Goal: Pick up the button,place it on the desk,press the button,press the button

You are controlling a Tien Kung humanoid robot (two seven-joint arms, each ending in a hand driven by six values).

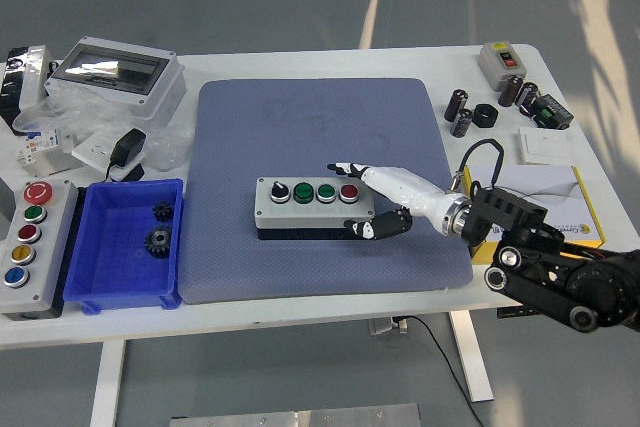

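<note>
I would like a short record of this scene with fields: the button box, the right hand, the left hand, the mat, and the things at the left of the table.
button box: grey box with one black knob, two green buttons and one red button, lying on the mat
right hand: right hand is open around the box's right end, fingers above, thumb below
left hand: not in view
mat: blue-grey mat in the middle of the white table
left side: blue bin with two gears; beside it a box with five coloured buttons

Two dark gears [158, 228] are lying in a blue bin [125, 289] at the surface's [300, 322] left, just beside a five-button control box [28, 237]. A yellow-edged box [560, 202] is sitting at the right, dark cylinders [462, 112] beyond it.
</note>
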